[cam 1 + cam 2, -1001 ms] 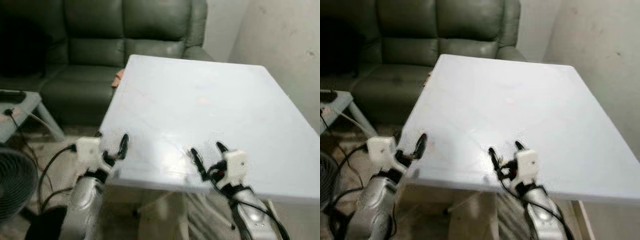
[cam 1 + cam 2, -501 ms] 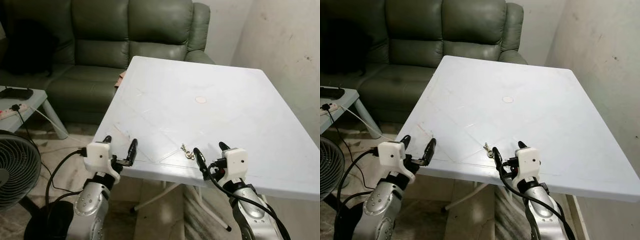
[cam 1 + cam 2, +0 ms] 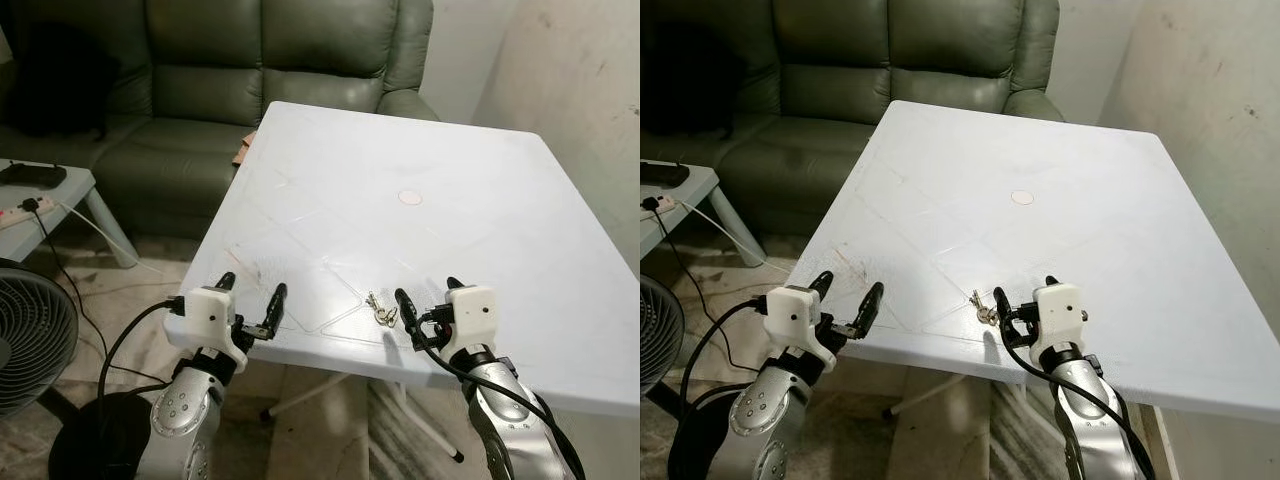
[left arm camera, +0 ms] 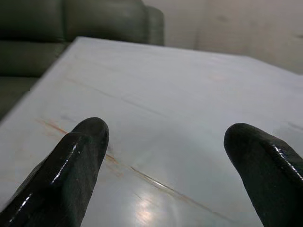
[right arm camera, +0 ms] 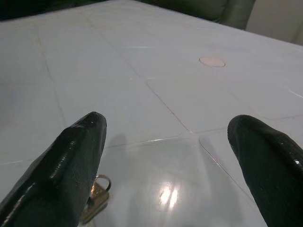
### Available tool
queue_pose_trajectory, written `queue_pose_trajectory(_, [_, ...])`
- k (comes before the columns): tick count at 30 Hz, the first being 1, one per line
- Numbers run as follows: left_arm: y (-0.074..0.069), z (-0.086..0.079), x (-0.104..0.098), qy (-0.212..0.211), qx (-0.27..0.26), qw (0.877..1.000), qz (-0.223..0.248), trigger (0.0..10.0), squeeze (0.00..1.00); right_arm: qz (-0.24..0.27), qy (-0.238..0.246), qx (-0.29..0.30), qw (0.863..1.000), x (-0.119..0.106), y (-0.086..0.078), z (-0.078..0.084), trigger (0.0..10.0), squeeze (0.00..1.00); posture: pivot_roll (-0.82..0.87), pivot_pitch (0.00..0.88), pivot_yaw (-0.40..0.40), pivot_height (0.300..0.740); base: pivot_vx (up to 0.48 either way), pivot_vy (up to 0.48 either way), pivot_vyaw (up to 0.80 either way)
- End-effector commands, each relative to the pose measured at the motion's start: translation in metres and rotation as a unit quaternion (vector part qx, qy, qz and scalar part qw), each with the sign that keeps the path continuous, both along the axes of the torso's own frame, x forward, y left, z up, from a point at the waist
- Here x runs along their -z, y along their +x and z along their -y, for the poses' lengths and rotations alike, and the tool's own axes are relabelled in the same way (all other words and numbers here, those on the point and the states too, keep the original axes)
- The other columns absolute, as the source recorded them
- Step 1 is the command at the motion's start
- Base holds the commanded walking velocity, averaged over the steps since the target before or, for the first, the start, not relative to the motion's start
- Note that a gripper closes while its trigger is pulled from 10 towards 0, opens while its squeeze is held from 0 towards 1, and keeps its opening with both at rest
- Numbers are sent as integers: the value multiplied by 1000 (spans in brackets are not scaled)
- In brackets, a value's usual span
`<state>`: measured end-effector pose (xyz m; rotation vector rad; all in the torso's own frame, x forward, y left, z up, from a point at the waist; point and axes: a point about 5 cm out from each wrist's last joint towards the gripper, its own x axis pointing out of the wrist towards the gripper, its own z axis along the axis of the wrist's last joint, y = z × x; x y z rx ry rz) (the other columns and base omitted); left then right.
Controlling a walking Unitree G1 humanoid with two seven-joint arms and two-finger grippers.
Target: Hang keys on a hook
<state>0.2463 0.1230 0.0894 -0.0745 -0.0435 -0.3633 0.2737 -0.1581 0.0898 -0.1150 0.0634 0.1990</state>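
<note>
Both grippers now slightly nearer the keys (image 3: 380, 313); right gripper (image 3: 429, 306) fingers spread, just beside keys on white worktop (image 3: 480, 210) near front edge; left gripper (image 3: 252, 301) spread wide, at worktop's front-left corner

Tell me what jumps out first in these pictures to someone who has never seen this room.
A big white table takes up most of the scene, with a small bunch of keys lying near its front edge. The right gripper hovers open just beside the keys, and the left gripper is open at the table's front left corner. Behind the table stands a dark green sofa, with a fan on the floor to the left.
</note>
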Motion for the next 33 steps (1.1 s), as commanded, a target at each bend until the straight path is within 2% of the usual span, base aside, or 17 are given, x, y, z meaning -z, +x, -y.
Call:
queue_pose_trajectory(1, [-4,6,-2,11,21,1000,10,10000,0,-11,-14,6,1000,1,3,2,10000,0,-22,0,-46,740,0,0,0])
queue_pose_trajectory(3, [-5,7,-2,14,28,999,12,10000,0,-10,-16,8,1000,0,5,2,10000,0,-19,0,-48,740,0,0,0])
queue_pose_trajectory(5, [-12,13,0,32,57,998,15,10000,0,-10,-15,3,1000,-5,12,-1,10000,0,-16,0,-52,740,0,0,0])
queue_pose_trajectory(9, [-15,16,1,33,65,997,14,10000,0,-13,-17,-3,1000,-8,15,-4,10000,0,-12,0,-56,740,0,0,0])
queue_pose_trajectory(12, [-18,18,1,29,66,997,14,10000,0,-30,-12,-27,999,-9,17,-14,10000,0,-3,0,-65,740,0,0,0])
queue_pose_trajectory(21, [-21,20,0,25,61,998,14,10000,0,-59,-6,-76,995,-2,9,-30,10000,0,4,0,-77,740,0,0,0])
queue_pose_trajectory(33, [-22,20,0,21,55,998,11,10000,0,-98,-11,-61,993,12,-1,-28,10000,0,3,0,-77,740,0,0,0])
